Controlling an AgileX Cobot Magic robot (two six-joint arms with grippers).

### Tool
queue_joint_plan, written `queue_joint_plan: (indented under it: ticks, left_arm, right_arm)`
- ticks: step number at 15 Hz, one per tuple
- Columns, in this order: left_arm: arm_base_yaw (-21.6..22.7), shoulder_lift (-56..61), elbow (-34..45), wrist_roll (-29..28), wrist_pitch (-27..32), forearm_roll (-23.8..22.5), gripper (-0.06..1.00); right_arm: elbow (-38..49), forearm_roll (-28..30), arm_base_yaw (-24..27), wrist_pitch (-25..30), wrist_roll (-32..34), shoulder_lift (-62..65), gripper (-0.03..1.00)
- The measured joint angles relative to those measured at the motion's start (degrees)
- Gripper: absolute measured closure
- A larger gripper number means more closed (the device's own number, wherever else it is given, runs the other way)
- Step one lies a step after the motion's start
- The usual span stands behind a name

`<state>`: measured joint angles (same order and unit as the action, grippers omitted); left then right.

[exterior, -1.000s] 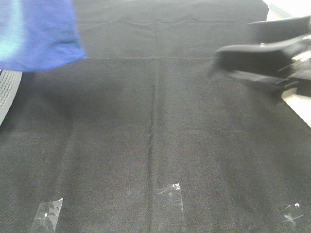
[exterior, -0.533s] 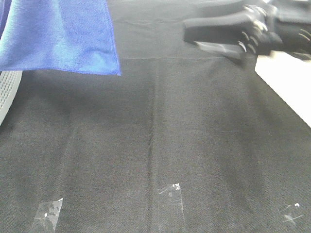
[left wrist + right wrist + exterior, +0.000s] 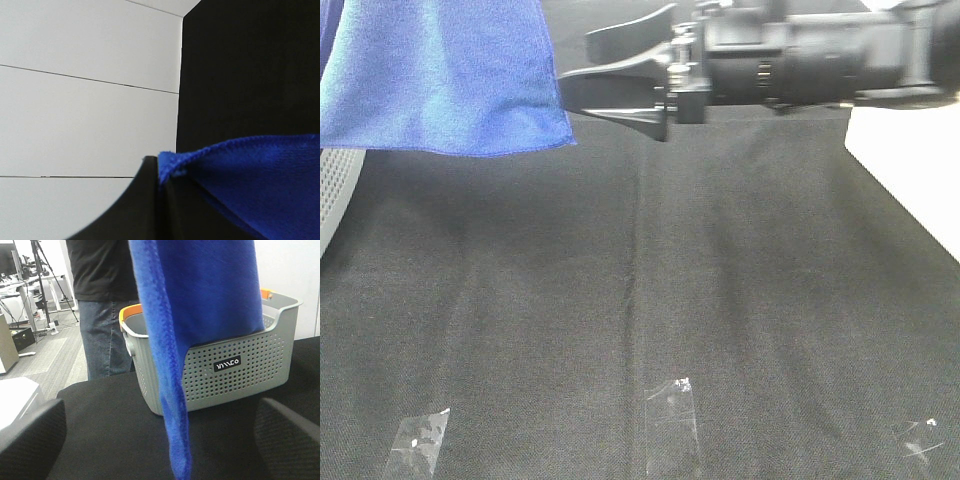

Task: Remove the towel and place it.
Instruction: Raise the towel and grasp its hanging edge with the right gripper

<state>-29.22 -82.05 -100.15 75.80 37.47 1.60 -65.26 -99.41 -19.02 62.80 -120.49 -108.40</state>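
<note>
**A:** Your right tool point(image 3: 578, 68) is sweeping in from the right edge of the overhead frame and is now reaching across the upper middle. Its fingers point(image 3: 615, 103) are standing wide apart and empty, tips pointing at the nearest edge of the towel point(image 3: 440, 80).

**B:** And your left tool point(image 3: 156, 167) is pinching tight on the towel's stitched hem, holding it up. Overhead, the towel is hanging in the upper left of the frame, above the black-covered table point(image 3: 720, 300). It is spreading further toward the middle than it was a second ago.

**A:** Through your right wrist camera the cloth is draping straight down in front of the grey perforated basket point(image 3: 235, 365), with a person point(image 3: 102, 290) standing behind it. The two fingers point(image 3: 287, 435) are flanking the cloth without touching it. Whether its lowest end is brushing the table, I cannot tell.

**B:** So I am reading it like this: you are lining up a second grip on the free side, so both arms can stretch the towel out before laying it down. Nothing is being placed yet.

**A:** You are closing in quickly, so be watching that those open fingers are straddling the hanging edge rather than pushing it away.
</note>
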Motion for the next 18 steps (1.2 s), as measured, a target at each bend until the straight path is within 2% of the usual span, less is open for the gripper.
queue_joint_plan:
  ticks: [9, 14, 16, 18]
  left_arm:
    - [0.0, 0.0, 0.0, -0.1, -1.8, 0.1, 0.94]
    - [0.0, -0.1, 0.0, -0.1, -2.9, 0.1, 0.94]
    - [0.0, -0.1, 0.0, -0.4, -2.9, 0.1, 0.94]
    - [0.0, -0.1, 0.0, -1.4, -2.9, 0.1, 0.94]
  right_arm:
    - [-6.0, 0.0, -0.3, 1.8, 1.6, -9.1, 0.0]
    - [-10.3, 0.0, -3.4, 1.4, 3.1, -9.7, 0.0]
    - [-10.3, 0.0, -3.4, 0.7, 3.0, -9.7, 0.04]
    - [-10.3, 0.0, -3.4, 1.0, 2.7, -10.0, 0.14]
